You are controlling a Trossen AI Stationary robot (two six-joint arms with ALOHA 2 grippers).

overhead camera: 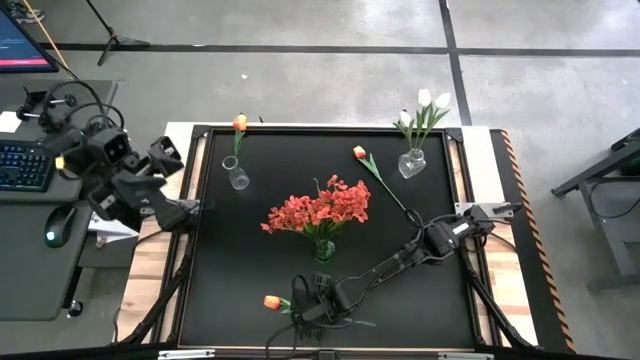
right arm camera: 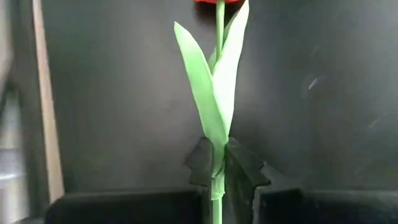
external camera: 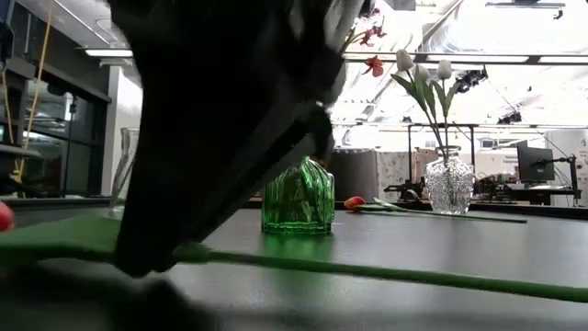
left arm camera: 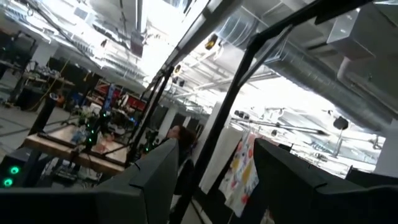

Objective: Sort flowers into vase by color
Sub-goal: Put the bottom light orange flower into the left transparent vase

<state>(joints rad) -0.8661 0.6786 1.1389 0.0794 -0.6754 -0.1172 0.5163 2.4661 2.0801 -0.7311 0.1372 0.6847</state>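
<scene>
Right gripper (right arm camera: 217,177) at the black mat's (overhead camera: 250,260) six o'clock edge, jaws clamped on an orange, green-stemmed artificial tulip (right arm camera: 217,112); left gripper (left arm camera: 214,180) spread open off the mat at nine o'clock.

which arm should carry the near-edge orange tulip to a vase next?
Right. Its gripper has its jaws shut on the orange tulip's stem at the table's near edge. The left gripper sits open off the mat's left side, holding nothing.

Black table top (overhead camera: 250,250), three glass vases standing on it, two orange tulips (overhead camera: 372,168) lying flat
</scene>
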